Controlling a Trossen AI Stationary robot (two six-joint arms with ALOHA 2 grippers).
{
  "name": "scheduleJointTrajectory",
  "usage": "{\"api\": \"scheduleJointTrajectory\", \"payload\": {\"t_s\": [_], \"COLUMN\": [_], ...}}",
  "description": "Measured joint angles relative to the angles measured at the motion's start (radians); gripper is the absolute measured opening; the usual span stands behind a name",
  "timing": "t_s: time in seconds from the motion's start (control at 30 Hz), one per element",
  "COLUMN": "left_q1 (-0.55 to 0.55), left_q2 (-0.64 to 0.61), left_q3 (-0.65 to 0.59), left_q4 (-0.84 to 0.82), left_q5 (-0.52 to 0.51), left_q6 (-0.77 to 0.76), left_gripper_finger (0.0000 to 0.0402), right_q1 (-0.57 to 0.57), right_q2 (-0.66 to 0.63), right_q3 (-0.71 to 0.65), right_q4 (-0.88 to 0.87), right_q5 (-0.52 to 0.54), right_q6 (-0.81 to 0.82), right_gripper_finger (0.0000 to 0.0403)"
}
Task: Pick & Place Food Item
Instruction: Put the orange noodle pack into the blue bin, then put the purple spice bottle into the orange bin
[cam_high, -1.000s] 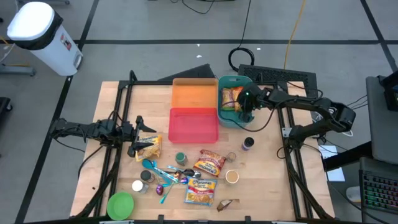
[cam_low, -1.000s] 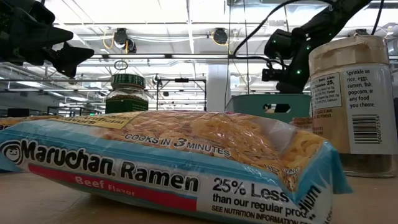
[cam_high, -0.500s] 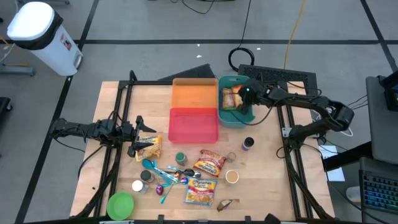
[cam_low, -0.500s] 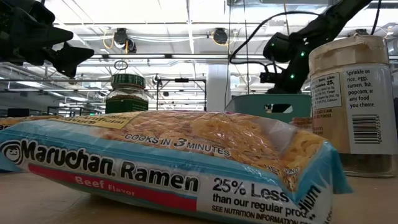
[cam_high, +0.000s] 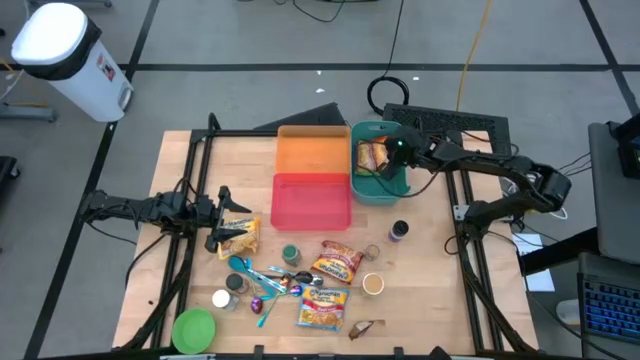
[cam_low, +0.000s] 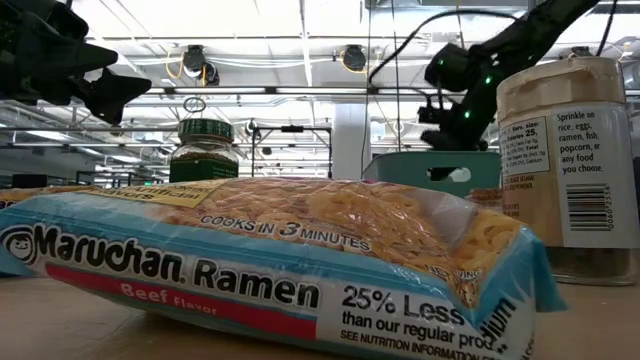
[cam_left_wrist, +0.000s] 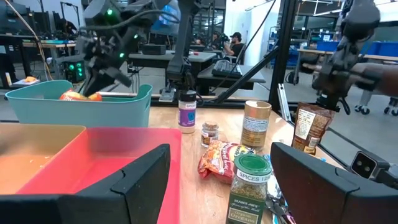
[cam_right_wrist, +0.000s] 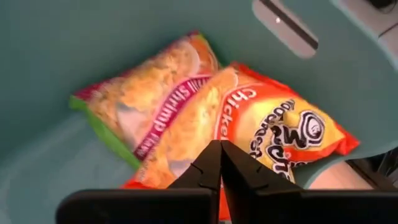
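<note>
A teal bin (cam_high: 380, 192) stands at the table's far right, with two ramen packets lying flat on its floor. One is an orange chicken packet (cam_right_wrist: 273, 134), the other a green and pink shrimp packet (cam_right_wrist: 146, 93). My right gripper (cam_right_wrist: 219, 146) (cam_low: 447, 115) hangs slanted over the bin, shut, with nothing between its fingers. At the table's left side my left gripper (cam_high: 222, 222) waits level and open (cam_left_wrist: 221, 149), beside a yellow ramen packet.
An orange bin (cam_high: 313, 150) and a red bin (cam_high: 311, 200) stand left of the teal one. Ramen packets (cam_high: 337, 262), spice jars (cam_high: 291, 255), utensils (cam_high: 265, 285) and a green bowl (cam_high: 193, 328) crowd the near middle. A small purple-labelled jar (cam_high: 399, 231) stands near the teal bin.
My right gripper has rolled and tipped over the teal bin while staying shut. The packets in the bin show more plainly now.
</note>
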Motion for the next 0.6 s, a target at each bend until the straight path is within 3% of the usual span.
{"api": "scheduleJointTrajectory", "payload": {"t_s": [0.23,0.4,0.5,0.6], "left_q1": [0.0,0.0,0.0,0.0], "left_q2": [0.0,0.0,0.0,0.0], "left_q3": [0.0,0.0,0.0,0.0], "left_q4": [0.0,0.0,0.0,0.0], "left_q5": [0.0,0.0,0.0,0.0], "left_q6": [0.0,0.0,0.0,0.0], "left_gripper_finger": [0.0283,0.0283,0.0283,0.0283], "right_q1": [0.1,0.254,0.401,0.535], "right_q2": [-0.199,-0.378,-0.482,-0.562], "right_q3": [0.0,-0.006,-0.051,-0.123], "right_q4": [-0.116,-0.246,-0.195,-0.032], "right_q5": [-0.001,0.0,0.003,0.003], "right_q6": [0.075,0.194,0.243,0.296], "right_gripper_finger": [0.0024,0.0031,0.0029,0.0029]}}
